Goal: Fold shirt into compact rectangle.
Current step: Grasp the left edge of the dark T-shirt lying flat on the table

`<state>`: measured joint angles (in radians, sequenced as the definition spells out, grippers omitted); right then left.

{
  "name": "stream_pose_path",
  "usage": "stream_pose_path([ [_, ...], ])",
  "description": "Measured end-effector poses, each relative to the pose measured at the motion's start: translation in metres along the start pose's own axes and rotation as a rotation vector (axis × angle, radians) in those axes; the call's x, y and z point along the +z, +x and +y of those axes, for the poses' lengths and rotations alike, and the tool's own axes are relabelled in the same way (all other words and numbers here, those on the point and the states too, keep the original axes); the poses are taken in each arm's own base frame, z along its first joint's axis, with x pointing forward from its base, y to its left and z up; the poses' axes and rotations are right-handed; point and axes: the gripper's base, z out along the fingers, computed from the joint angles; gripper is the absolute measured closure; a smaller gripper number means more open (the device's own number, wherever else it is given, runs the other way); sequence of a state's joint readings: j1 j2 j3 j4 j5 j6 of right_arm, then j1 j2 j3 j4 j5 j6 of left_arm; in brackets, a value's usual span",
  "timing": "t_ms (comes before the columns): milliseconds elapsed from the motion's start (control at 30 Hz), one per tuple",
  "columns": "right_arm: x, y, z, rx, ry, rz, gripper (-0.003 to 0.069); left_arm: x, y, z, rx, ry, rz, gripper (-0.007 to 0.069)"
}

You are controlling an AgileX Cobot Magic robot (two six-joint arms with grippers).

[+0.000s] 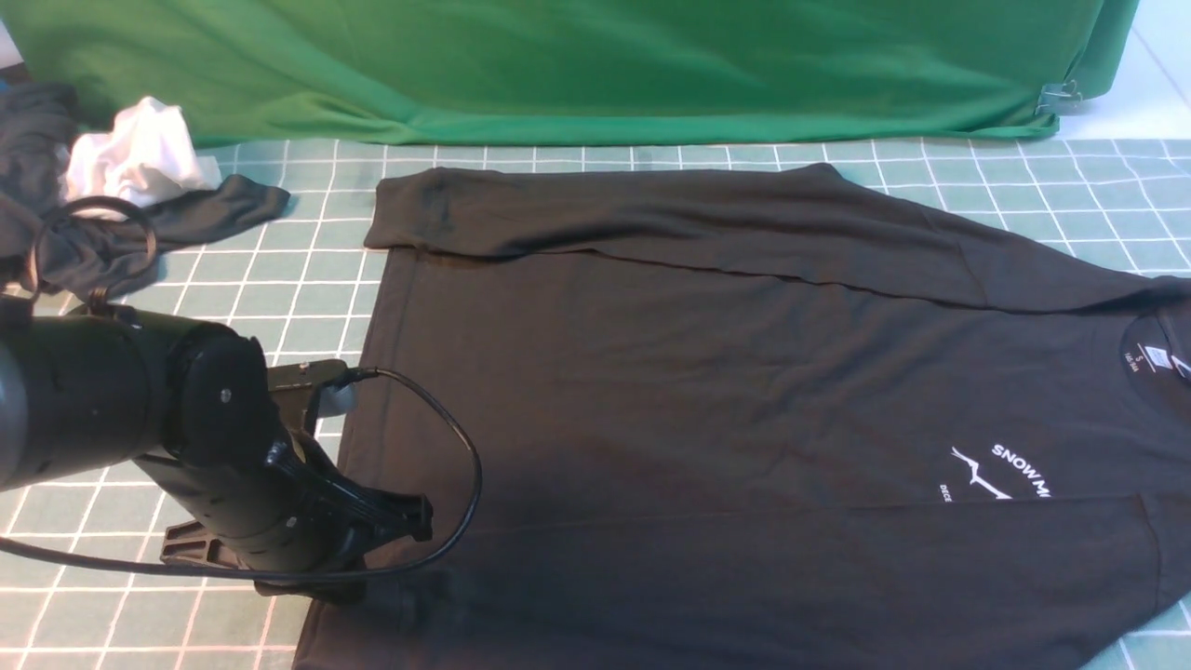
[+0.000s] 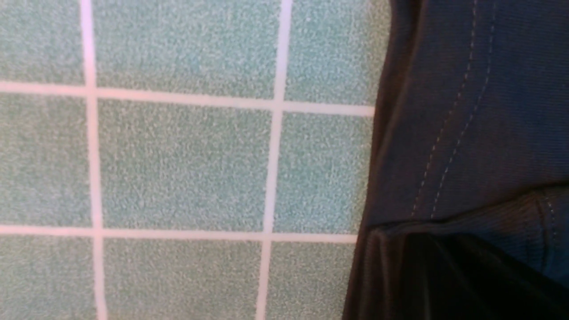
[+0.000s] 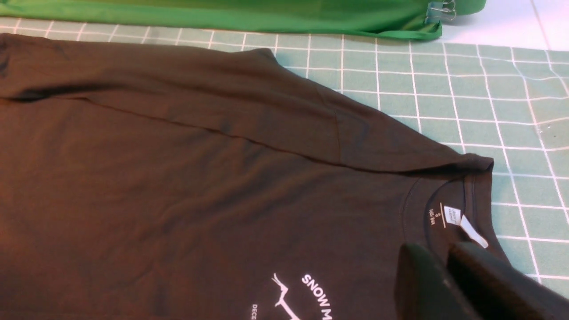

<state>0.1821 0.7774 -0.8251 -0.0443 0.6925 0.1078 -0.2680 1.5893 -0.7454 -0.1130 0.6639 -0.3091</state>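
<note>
The black shirt (image 1: 707, 372) lies flat across the green grid mat, collar to the right and both sleeves folded in over the body. Its white chest print (image 3: 318, 289) and neck label (image 3: 453, 215) show in the right wrist view. My left gripper (image 1: 372, 584) is low at the shirt's near-left hem corner. In the left wrist view the stitched hem (image 2: 449, 133) bunches into dark folds at the jaws, which are shut on it. My right gripper (image 3: 438, 254) hangs well above the collar (image 3: 478, 178), its fingers (image 3: 418, 280) a narrow gap apart with nothing between them. It is outside the front view.
A dark grey garment (image 1: 56, 214) with a white cloth (image 1: 140, 158) lies at the back left. A green backdrop cloth (image 1: 558, 65) hangs along the far edge, clipped (image 1: 1061, 93) at the right. The left arm's cable (image 1: 465, 465) loops over the shirt.
</note>
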Motion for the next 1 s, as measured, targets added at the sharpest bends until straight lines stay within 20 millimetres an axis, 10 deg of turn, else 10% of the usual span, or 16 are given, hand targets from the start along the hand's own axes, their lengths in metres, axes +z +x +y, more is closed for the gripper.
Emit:
stream_pose_path([
  [667,0.000,0.000,0.000,0.000,0.000,0.001,0.0540,-0.039,0.011,0.000,0.009,0.037,-0.063,0.0599],
  [1000,0.000,0.000,0.000,0.000,0.000,0.001,0.0526,-0.011,0.004,0.002,-0.048,-0.019,-0.001,0.0316],
])
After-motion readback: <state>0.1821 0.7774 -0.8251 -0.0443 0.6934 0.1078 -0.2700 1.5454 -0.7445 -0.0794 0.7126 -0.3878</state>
